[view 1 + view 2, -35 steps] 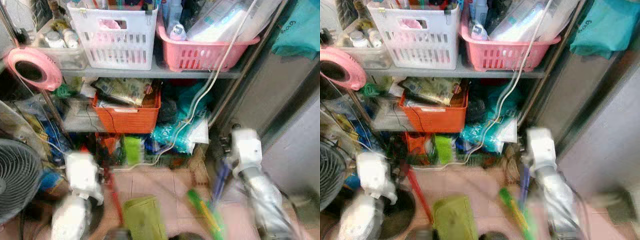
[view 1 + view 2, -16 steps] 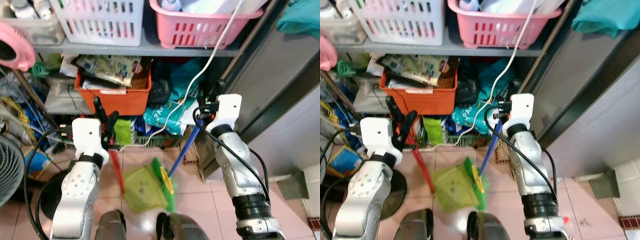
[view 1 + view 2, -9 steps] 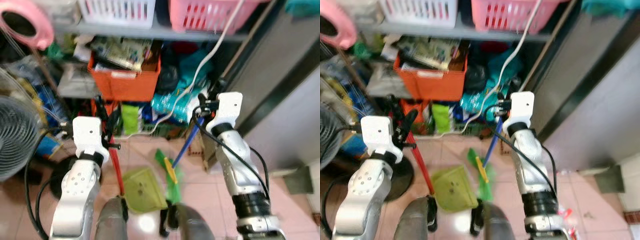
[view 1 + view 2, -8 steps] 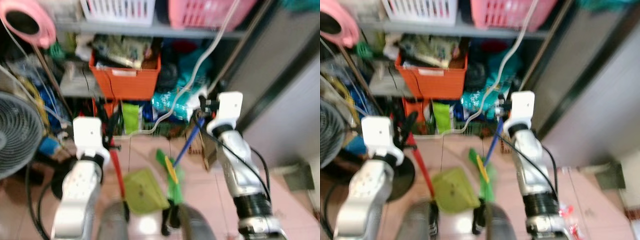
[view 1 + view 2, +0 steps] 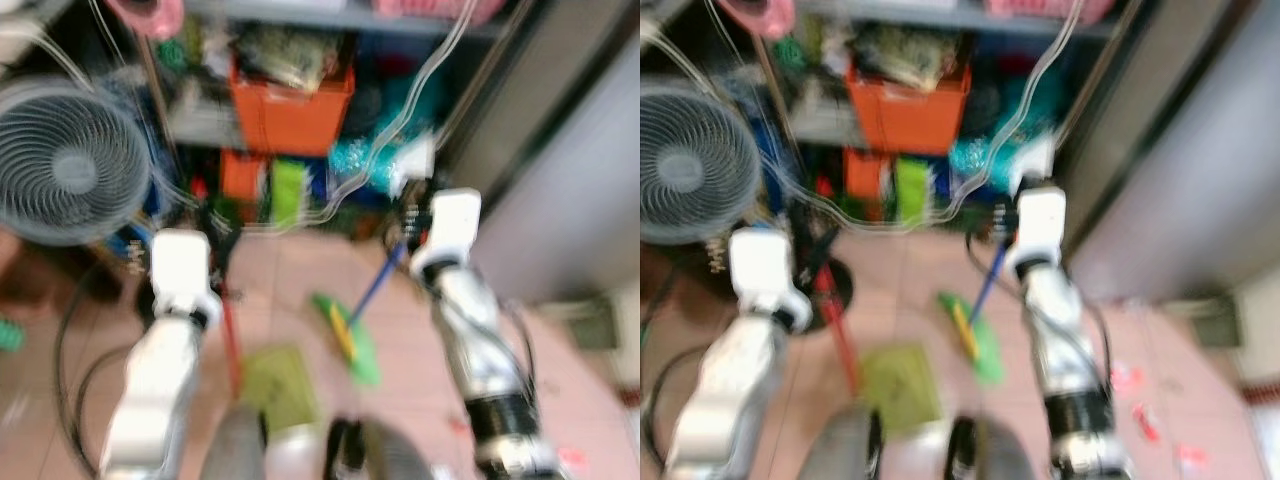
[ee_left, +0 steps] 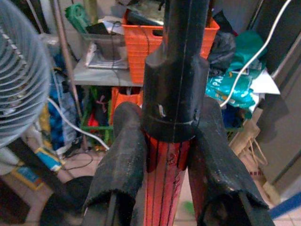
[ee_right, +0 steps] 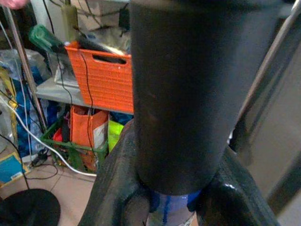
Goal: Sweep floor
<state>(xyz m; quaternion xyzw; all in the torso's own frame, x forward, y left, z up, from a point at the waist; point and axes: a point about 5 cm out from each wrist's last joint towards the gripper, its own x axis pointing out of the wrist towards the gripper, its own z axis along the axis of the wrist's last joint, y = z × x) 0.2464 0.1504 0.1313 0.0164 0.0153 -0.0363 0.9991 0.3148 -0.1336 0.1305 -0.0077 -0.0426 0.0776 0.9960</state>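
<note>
The right pincer (image 7: 174, 197) is gripping the blue broom handle (image 5: 375, 290) just below its black end cap, both black fingers (image 7: 117, 188) pressing against the shaft, while the left pincer (image 6: 164, 165) is clamping the red dustpan handle (image 5: 230, 335) under its black grip in the same way. Between the two silver arms, the green broom head (image 5: 350, 335) is resting on the pink tiled floor (image 5: 300, 270), with the green dustpan (image 5: 278, 385) sitting just beside it, nearer the robot's feet. The head views are blurring, so any debris by the broom is too smeared to make out; small red scraps (image 5: 1135, 400) are lying on the tiles off to the right.

To sweep well, the broom head should be dragging flat toward the dustpan's open lip in short strokes, while the left arm is keeping that lip pressed to the tiles.

Farther off, a round floor fan (image 5: 70, 175) and its dark base are standing to the left, and a white cable (image 5: 320, 205) is trailing down across the shelf unit, where an orange basket (image 5: 290, 110) is sitting. The cable and fan base are looking like the likeliest snags for the long handles.
</note>
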